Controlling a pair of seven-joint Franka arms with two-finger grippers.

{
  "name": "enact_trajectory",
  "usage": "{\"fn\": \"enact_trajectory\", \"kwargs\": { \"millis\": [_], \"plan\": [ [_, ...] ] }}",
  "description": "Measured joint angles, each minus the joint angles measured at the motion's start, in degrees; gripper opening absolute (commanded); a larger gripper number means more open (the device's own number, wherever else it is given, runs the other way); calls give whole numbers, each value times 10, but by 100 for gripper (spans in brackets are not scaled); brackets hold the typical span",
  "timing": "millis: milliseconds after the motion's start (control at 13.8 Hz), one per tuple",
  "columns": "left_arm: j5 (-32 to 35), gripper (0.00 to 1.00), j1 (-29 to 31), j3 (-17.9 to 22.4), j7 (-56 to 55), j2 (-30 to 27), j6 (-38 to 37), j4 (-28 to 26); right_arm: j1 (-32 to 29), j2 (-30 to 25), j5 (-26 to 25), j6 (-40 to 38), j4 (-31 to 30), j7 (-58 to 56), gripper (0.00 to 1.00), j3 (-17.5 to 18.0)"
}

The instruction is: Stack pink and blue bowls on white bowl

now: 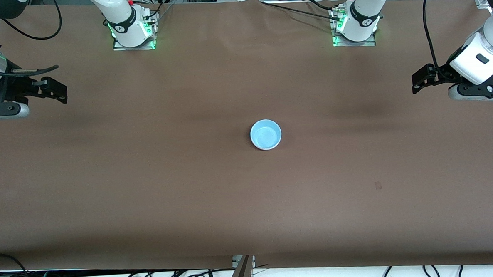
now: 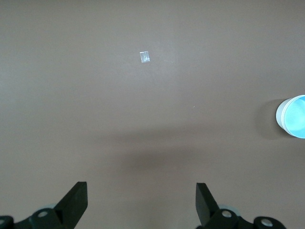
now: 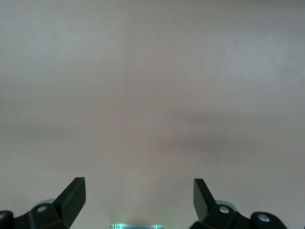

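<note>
While moving over the right arm's end of the table, right gripper (image 1: 63, 93): jaws spread wide, nothing between them. Only bare cloth in its wrist view.

Blue bowl (image 1: 266, 134): sitting upright on the table (image 1: 148, 180), about midway between the two arms' ends, well apart from both grippers. Only bowl to be seen.

Pink and white bowls: nowhere separately visible. Pale bands under the blue rim in the left wrist view, maybe rims nested underneath, but honestly can't tell. If so, looks like the stack is pretty much done.

Doing it well: if anything's left, come straight down over the rim, pinch one wall, lift clear, then centre it over the white bowl before letting go so it drops in flat and doesn't sit cocked. Otherwise leave the stack alone and keep the arms out.

Tape scrap (image 1: 378, 185): small flat mark on the cloth, nearer the front camera than the bowl and toward the left arm's end. Flat, no bother.

Left gripper (image 1: 418, 81): over the left arm's end, jaws wide apart and empty, waiting.

In the way: nothing spotted between either gripper and the bowl. Cables at the table's edges only.
</note>
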Motion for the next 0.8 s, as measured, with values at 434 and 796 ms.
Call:
{"fn": "enact_trajectory", "kwargs": {
  "millis": [434,796],
  "plan": [
    [0,100,0,0,0,1,0,0,-9,-3,0,-21,-6,2,100,32],
    [0,100,0,1,0,1,0,0,-14,-3,1,-22,-7,2,100,28]
  ]
}}
